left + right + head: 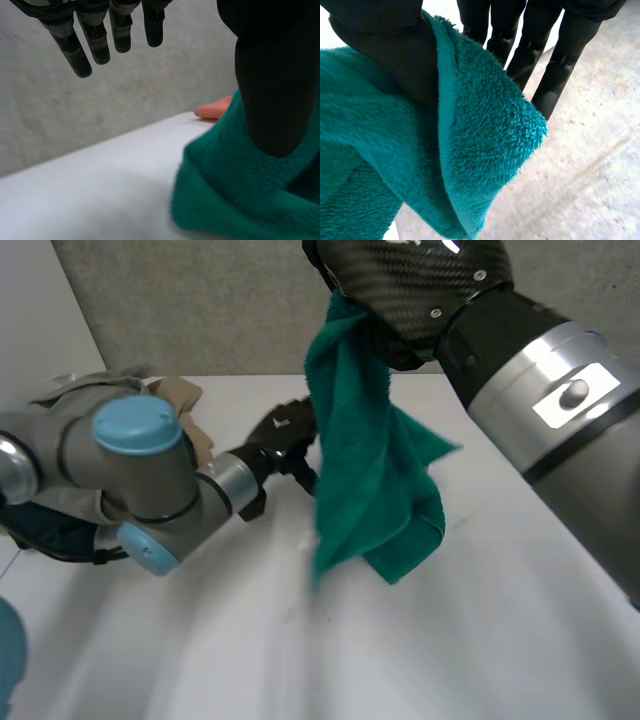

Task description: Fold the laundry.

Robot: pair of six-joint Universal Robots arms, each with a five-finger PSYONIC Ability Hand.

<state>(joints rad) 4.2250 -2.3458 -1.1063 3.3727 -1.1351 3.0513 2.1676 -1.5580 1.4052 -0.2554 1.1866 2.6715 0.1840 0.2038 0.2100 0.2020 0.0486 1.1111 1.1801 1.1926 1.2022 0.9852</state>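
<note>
White desk (300,660) below a grey speckled wall (200,300), with a heap of clothes (170,400) at the far left edge. Holds the green towel (365,470) up over the desk's middle in the right hand (420,290), thumb (385,40) and fingers (555,75) closed on a bunched upper edge. Hangs crumpled and doubled rather than spread; cannot tell whether the lowest fold touches the desk.

Likely trouble from here: could slip from so narrow a pinch if swung or tugged; could land back as a lump, with no free corner singled out; could catch on the left hand (285,445), just beside the hanging cloth, and drag askew.

On the right: enters from high, hand tilted slightly upward, hand well above the desk. On the left: lies low with elbow folded, palm turned toward the towel, fingers (95,42) straight and spread, thumb in front of the cloth, nothing gripped.
</note>
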